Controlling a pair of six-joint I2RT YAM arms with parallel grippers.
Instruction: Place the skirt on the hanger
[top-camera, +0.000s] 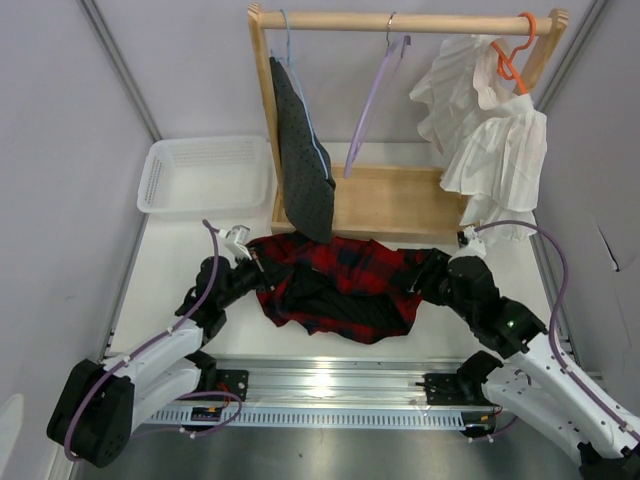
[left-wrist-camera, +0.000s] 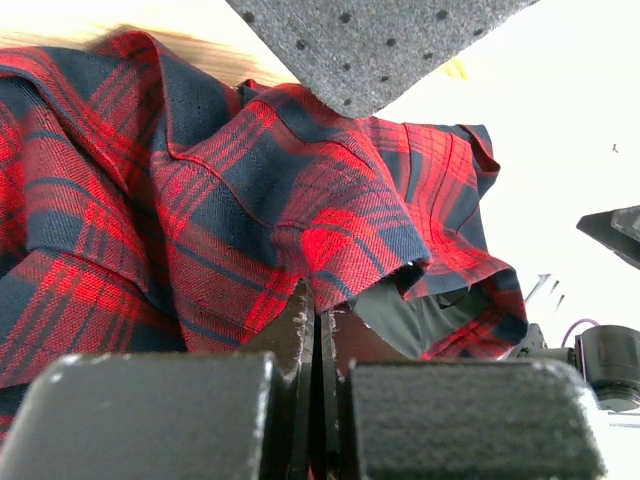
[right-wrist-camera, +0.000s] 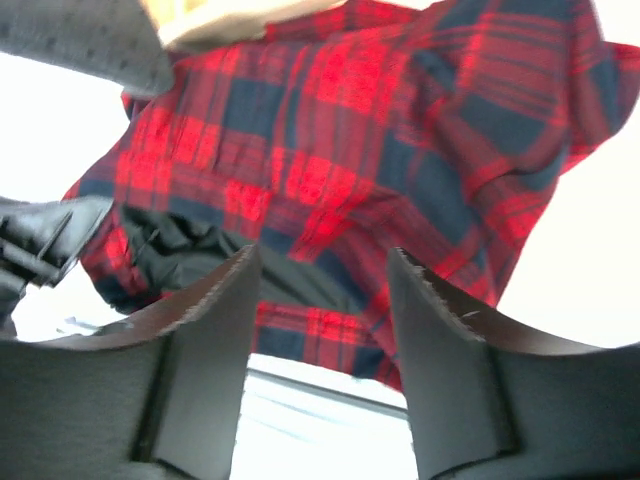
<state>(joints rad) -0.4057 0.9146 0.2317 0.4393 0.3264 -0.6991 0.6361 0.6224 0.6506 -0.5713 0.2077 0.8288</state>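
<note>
White desk (top-camera: 170, 270) between pale walls, wooden garment rack (top-camera: 400, 22) standing at the back. At far left, white plastic basket (top-camera: 205, 175) beside the rack's base. Nearer the camera, left arm (top-camera: 170, 345) reaching inward, left jaws pressed fully together on a fold at the left edge of the plaid skirt (top-camera: 335, 285). Dark grey speckled garment (top-camera: 305, 170) on a light blue hanger (top-camera: 285, 45) at the rail's left end, its lower tip hanging down over the skirt's far edge. Skirt itself crumpled flat on the desk in front of the rack base, black lining showing along the near side. Lilac hanger (top-camera: 365, 120) hooked on the rail at mid-rack, hanging at a slant, well apart from the skirt. Right jaws spread apart at the skirt's right edge, gripping nothing, plaid cloth just beyond the tips. White ruffled garment (top-camera: 490, 130) on an orange hanger (top-camera: 510, 55) at the rail's right end, right arm (top-camera: 510, 330) below.
</note>
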